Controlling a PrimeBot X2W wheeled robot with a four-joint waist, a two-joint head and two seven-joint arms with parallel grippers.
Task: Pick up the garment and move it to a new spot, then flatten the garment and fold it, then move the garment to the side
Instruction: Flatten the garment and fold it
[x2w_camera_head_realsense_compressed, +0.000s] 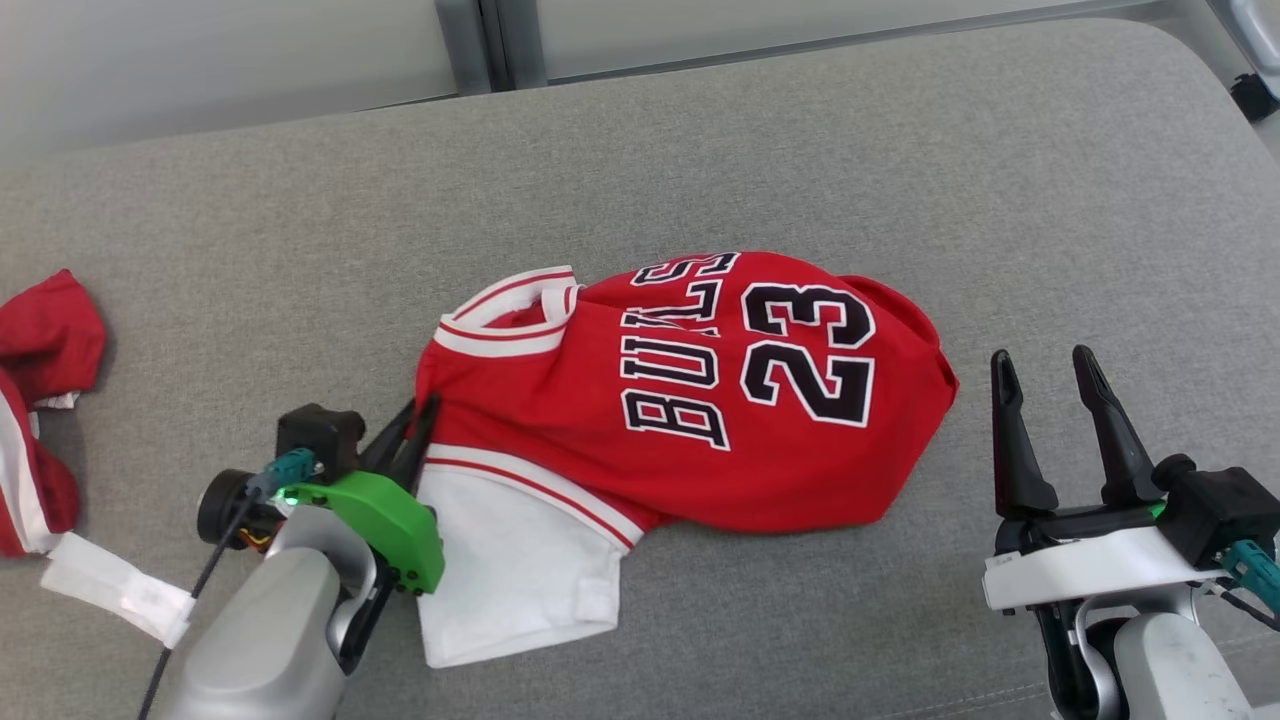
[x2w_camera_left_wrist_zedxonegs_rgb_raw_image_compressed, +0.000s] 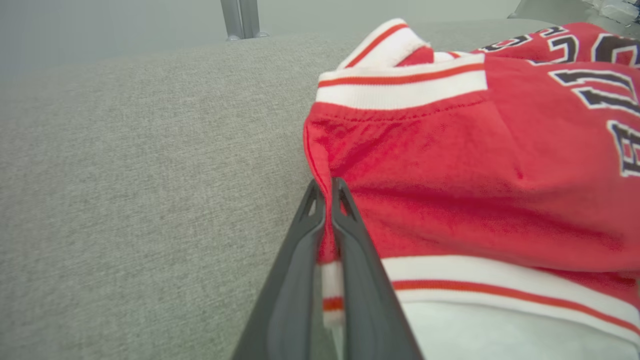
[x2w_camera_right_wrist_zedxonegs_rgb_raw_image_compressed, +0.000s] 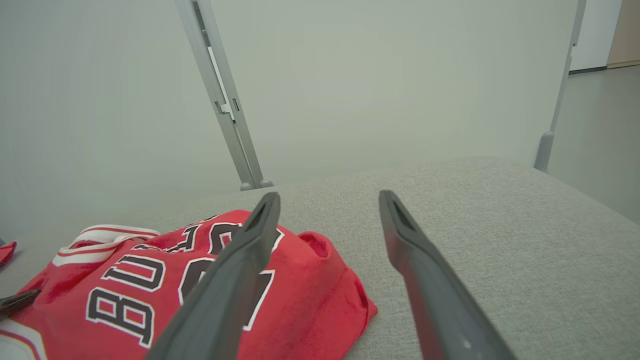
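Observation:
The garment (x2w_camera_head_realsense_compressed: 700, 400) is a red jersey with white trim and black lettering, lying rumpled in the middle of the grey cushion (x2w_camera_head_realsense_compressed: 700, 150); its white part (x2w_camera_head_realsense_compressed: 510, 560) lies at the near left. My left gripper (x2w_camera_head_realsense_compressed: 422, 412) is shut on the jersey's left edge, and the left wrist view shows the red and white trim (x2w_camera_left_wrist_zedxonegs_rgb_raw_image_compressed: 330, 270) pinched between its fingers (x2w_camera_left_wrist_zedxonegs_rgb_raw_image_compressed: 350, 240). The gripper (x2w_camera_left_wrist_zedxonegs_rgb_raw_image_compressed: 326, 186) sits right at that edge. My right gripper (x2w_camera_head_realsense_compressed: 1048, 365) stands open, apart from the jersey, beyond its right end. In the right wrist view the jersey (x2w_camera_right_wrist_zedxonegs_rgb_raw_image_compressed: 150, 290) lies left of the open gripper (x2w_camera_right_wrist_zedxonegs_rgb_raw_image_compressed: 327, 197).
Another red and white cloth (x2w_camera_head_realsense_compressed: 40, 400) lies at the cushion's left edge, with a white strip (x2w_camera_head_realsense_compressed: 115, 590) beside it. Grey posts (x2w_camera_right_wrist_zedxonegs_rgb_raw_image_compressed: 220, 95) stand behind the cushion's far edge. The cushion's right side ends in a rounded corner (x2w_camera_head_realsense_compressed: 1190, 70).

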